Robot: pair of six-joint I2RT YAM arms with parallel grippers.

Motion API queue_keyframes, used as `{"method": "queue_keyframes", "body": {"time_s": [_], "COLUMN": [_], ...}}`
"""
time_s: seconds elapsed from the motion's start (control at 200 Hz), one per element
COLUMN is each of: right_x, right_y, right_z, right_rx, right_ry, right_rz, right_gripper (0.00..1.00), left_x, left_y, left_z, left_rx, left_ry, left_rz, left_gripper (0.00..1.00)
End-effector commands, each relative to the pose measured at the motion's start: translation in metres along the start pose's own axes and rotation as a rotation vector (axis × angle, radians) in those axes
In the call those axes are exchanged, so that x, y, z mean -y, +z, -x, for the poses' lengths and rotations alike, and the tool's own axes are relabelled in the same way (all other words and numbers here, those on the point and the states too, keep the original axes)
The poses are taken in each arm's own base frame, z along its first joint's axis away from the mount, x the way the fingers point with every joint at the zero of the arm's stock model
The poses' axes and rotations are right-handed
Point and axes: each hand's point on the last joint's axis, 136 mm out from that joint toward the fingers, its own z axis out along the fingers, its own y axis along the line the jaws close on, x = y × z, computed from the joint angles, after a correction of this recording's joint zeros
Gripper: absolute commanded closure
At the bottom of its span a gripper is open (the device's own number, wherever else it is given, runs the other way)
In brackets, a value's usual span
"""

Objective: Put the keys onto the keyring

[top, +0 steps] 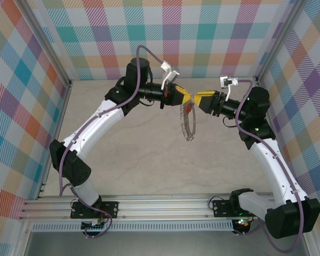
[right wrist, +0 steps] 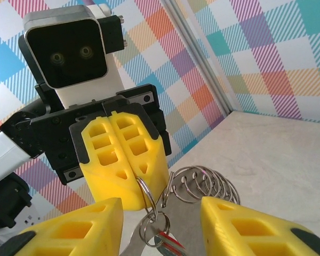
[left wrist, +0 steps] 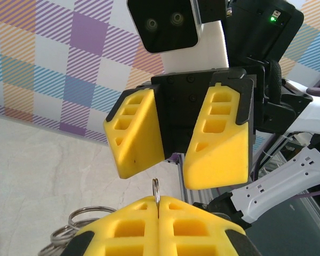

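Over the table [top: 149,165], keyring [top: 189,127] hangs from left pincer [top: 185,98].

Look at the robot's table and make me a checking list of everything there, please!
Surface: pale marbled tabletop.
Job's things: the keyring hangs in the air from the left gripper. The red-headed key dangles by it, below and just in front of the fingers of the right gripper.
Clutter: nothing seen.
Grippers: left gripper shut on the keyring's rim; right gripper open, facing it.
Cables: a purple cable runs along each arm.
Surroundings: colourful checked walls; a metal rail at the near edge.
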Motion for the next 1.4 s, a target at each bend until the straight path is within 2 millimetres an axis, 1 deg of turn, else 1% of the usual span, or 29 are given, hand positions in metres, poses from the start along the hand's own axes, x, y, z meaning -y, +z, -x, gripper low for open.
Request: {"method": "queue_keyframes", "body": {"time_s": [0.0, 0.155, 0.38, 0.525, 0.74, 0.83, 0.92, 0.93, 1.01, 1.05, 1.095, 1.235, 1.395], "right_x": [-0.012, -0.010, -0.017, -0.018, -0.019, -0.018, -0.012, -0.012, -0.010, -0.010, -0.010, -0.012, -0.010], "right_y": [0.000, 0.002, 0.005, 0.005, 0.004, 0.004, 0.004, 0.004, 0.004, 0.003, 0.002, -0.002, -0.004], "right_z": [0.010, 0.009, 0.007, 0.005, 0.006, 0.008, 0.009, 0.009, 0.007, 0.006, 0.004, -0.002, -0.010], "right_rx": [0.018, 0.009, -0.017, -0.027, -0.022, -0.014, -0.015, -0.016, -0.031, -0.042, -0.055, -0.108, -0.172], "right_ry": [-0.032, -0.020, -0.015, -0.015, -0.021, -0.027, -0.016, -0.017, -0.025, -0.032, -0.042, -0.093, -0.132], "right_rz": [0.059, 0.081, 0.139, 0.149, 0.151, 0.140, 0.098, 0.093, 0.067, 0.056, 0.044, 0.014, 0.001], "right_gripper": [0.58, 0.60, 0.66, 0.75, 1.00, 1.00, 1.00, 1.00, 1.00, 1.00, 1.00, 1.00, 1.00], "left_x": [0.026, 0.025, 0.024, 0.024, 0.024, 0.024, 0.024, 0.023, 0.021, 0.020, 0.019, 0.017, 0.024], "left_y": [-0.008, -0.008, -0.007, -0.006, -0.004, -0.003, -0.004, -0.004, -0.007, -0.011, -0.016, -0.033, -0.040], "left_z": [0.020, 0.021, 0.020, 0.021, 0.020, 0.018, 0.016, 0.013, 0.008, 0.007, 0.007, 0.009, 0.004], "left_rx": [0.047, 0.048, 0.048, 0.049, 0.047, 0.041, 0.018, 0.004, -0.030, -0.037, -0.041, -0.051, -0.104], "left_ry": [0.076, 0.073, 0.071, 0.072, 0.064, 0.058, 0.067, 0.051, 0.056, 0.065, 0.069, 0.100, 0.116], "left_rz": [-0.047, -0.048, -0.047, -0.049, -0.057, -0.061, -0.048, -0.044, -0.018, -0.003, 0.016, 0.061, 0.049], "left_gripper": [1.00, 1.00, 1.00, 1.00, 1.00, 1.00, 1.00, 1.00, 0.86, 0.77, 0.71, 0.61, 0.56]}}
